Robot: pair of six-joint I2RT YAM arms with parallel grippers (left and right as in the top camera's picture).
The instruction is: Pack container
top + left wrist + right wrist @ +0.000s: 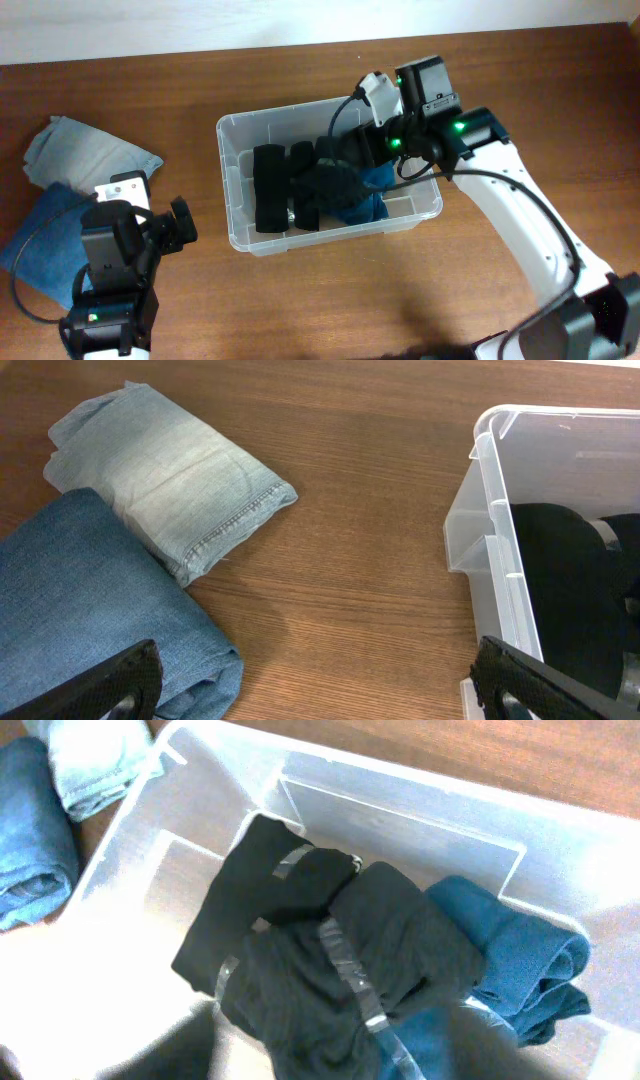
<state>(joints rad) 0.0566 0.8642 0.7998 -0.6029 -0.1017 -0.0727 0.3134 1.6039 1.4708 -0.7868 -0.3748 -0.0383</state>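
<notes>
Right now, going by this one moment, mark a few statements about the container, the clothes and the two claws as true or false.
1. The container holds black clothing and a blue piece. True.
2. Both folded denim pieces are packed inside it. False: the light denim and the dark denim lie on the table, outside the container.
3. The left claw is open. True.
4. The right claw hangs over bare table. False: it is down inside the container, at the black clothing.
</notes>
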